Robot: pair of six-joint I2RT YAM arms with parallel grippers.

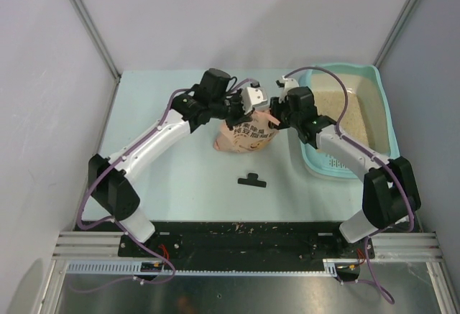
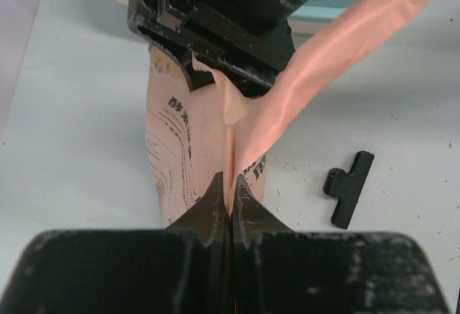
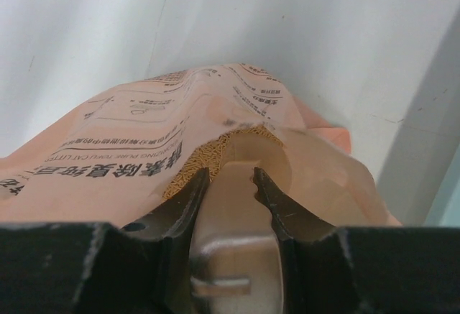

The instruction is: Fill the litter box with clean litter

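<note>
litter box (image 1: pixel 386 105): clean litter (image 1: pixel 359 109) thinly covers its floor, judged part-filled, more scoops needed | cat-litter bag (image 1: pixel 243 136): upright, just left of litter box | left gripper (image 2: pixel 228 185): pinched on bag's torn lip | right gripper (image 3: pixel 230 174): clasping clear scoop (image 3: pixel 230 235) inside bag mouth | black clip (image 1: pixel 251 180): left of litter box

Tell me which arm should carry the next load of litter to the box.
Right. The right gripper grips the clear scoop inside the bag's open mouth, and the litter box lies on that side. The left gripper is shut on the bag's top, steadying it.
</note>
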